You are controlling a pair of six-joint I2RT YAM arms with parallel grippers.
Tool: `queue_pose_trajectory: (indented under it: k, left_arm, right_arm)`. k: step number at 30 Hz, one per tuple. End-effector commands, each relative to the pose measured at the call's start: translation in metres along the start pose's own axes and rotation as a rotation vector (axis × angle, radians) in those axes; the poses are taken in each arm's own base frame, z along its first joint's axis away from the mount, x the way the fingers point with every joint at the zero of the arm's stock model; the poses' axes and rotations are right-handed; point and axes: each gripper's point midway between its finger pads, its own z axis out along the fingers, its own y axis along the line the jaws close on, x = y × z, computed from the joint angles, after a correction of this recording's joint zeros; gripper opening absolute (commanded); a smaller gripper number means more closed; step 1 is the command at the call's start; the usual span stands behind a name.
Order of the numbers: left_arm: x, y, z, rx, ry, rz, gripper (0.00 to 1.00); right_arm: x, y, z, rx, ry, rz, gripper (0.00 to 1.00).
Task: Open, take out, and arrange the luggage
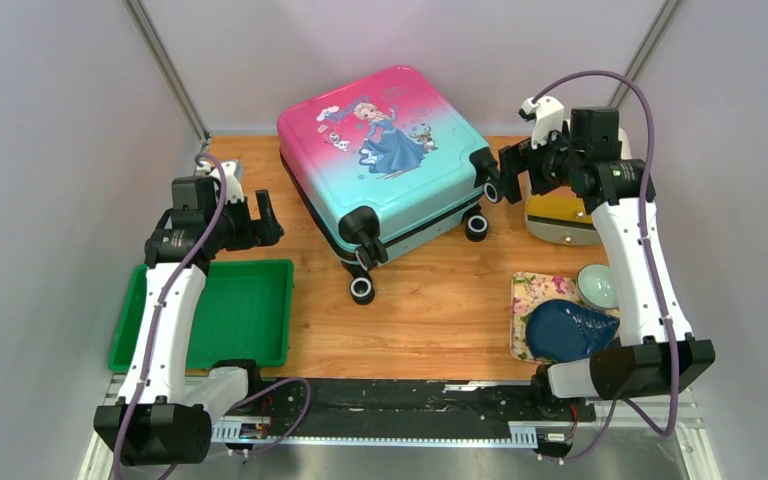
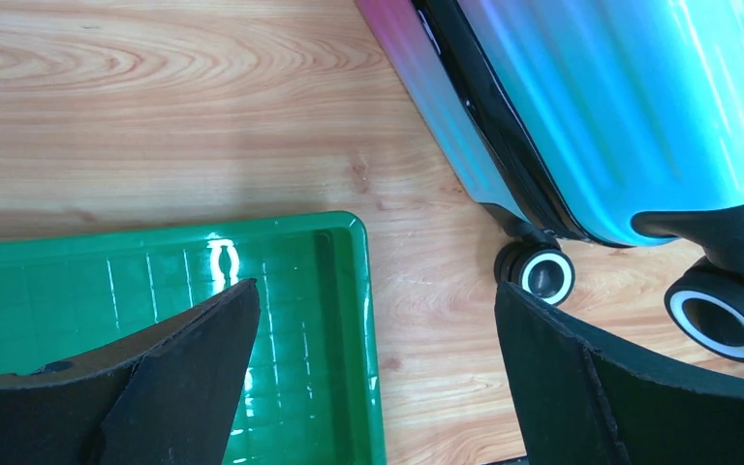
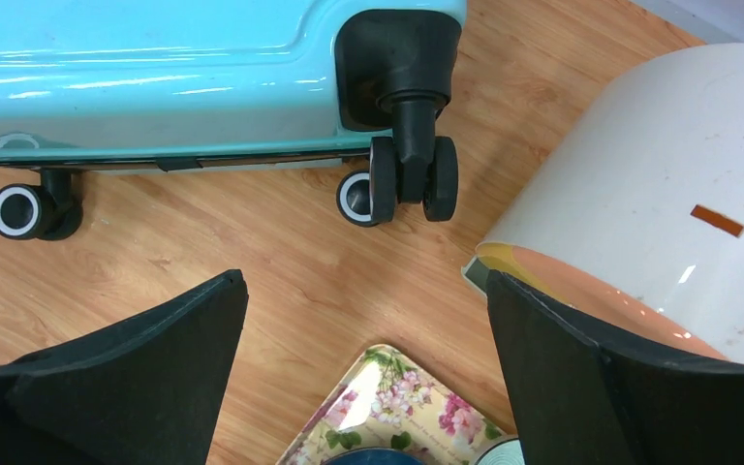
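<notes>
The luggage (image 1: pixel 380 160) lies closed on the wooden table at the back centre, princess print facing up and black wheels (image 1: pixel 361 289) toward me. My left gripper (image 1: pixel 260 220) hovers open to its left, above the far corner of the green tray. In the left wrist view the left gripper (image 2: pixel 376 289) holds nothing, and the luggage (image 2: pixel 591 107) is up right. My right gripper (image 1: pixel 505 175) stands open just right of the luggage's corner wheel. The right wrist view shows the right gripper (image 3: pixel 364 278) with nothing in it and the luggage (image 3: pixel 155 68) beyond it.
A green tray (image 1: pixel 250 310) sits front left. On the right stand a cream-and-orange round container (image 1: pixel 560 220), a floral tray (image 1: pixel 535 295) with a dark blue dish (image 1: pixel 570 330), and a small pale green bowl (image 1: pixel 597 285). White walls enclose the table.
</notes>
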Motion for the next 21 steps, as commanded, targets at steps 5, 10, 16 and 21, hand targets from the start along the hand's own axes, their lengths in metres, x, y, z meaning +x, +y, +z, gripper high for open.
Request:
queue_pose_trajectory:
  k: [5,10,16,21]
  left_arm:
    - [0.0,-0.014,0.001,0.085,-0.016,-0.056,0.99]
    - [-0.001,-0.006,0.005,0.067,-0.019,-0.121,0.99]
    - [0.003,-0.007,0.008,0.105,0.0,-0.176,0.99]
    - [0.013,-0.005,0.014,0.105,0.024,-0.193,0.99]
  right_arm:
    - [-0.01,-0.001,0.022,-0.054,0.052,-0.113,0.98]
    - [-0.004,0.001,0.043,-0.099,0.14,-0.173,0.96]
    - [0.014,-0.009,0.074,-0.123,0.269,-0.221,0.96]
    - [0.023,-0.019,0.093,-0.109,0.31,-0.263,0.97]
